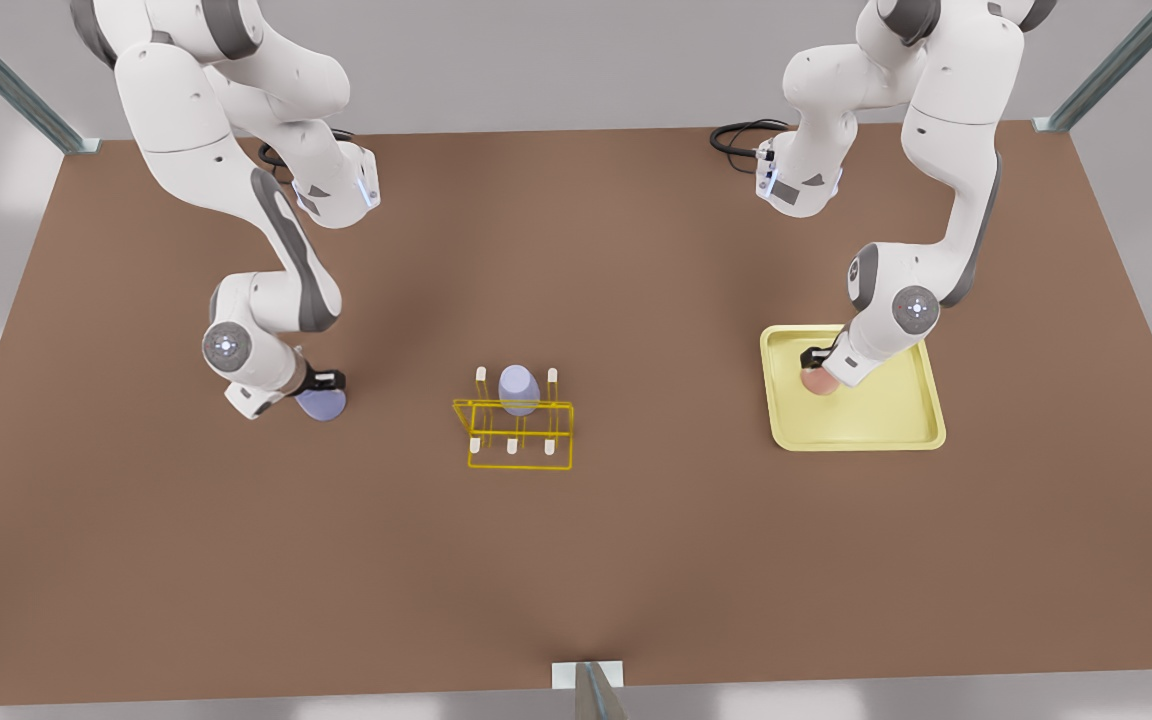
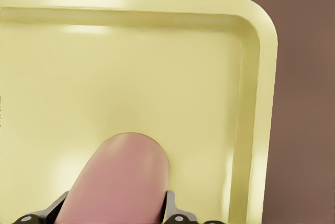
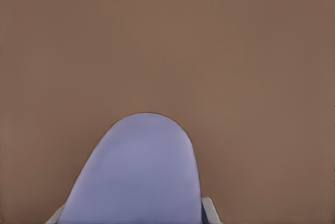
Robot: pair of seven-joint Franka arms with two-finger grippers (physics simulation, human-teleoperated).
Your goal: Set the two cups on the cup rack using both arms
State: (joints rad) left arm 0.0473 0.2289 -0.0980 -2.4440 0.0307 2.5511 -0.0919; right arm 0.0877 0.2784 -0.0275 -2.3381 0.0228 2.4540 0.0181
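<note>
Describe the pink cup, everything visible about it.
The pink cup is small, smooth, tapered and has no handle; its salmon surface looks matte, like plastic. It sits inside the pale yellow tray, near its far left part in the front view. The left end effector has a finger on either side of it; the fingers look closed against its sides.

Pink cup [image 2: 118, 179] base cut off by frame edge; lavender cup [image 3: 138, 174] likewise; grip contact perhaps hidden.

Lavender cup [image 1: 518, 389] on cup rack [image 1: 519, 432]; pink cup [image 1: 818, 381] in tray [image 1: 894, 421]
</note>
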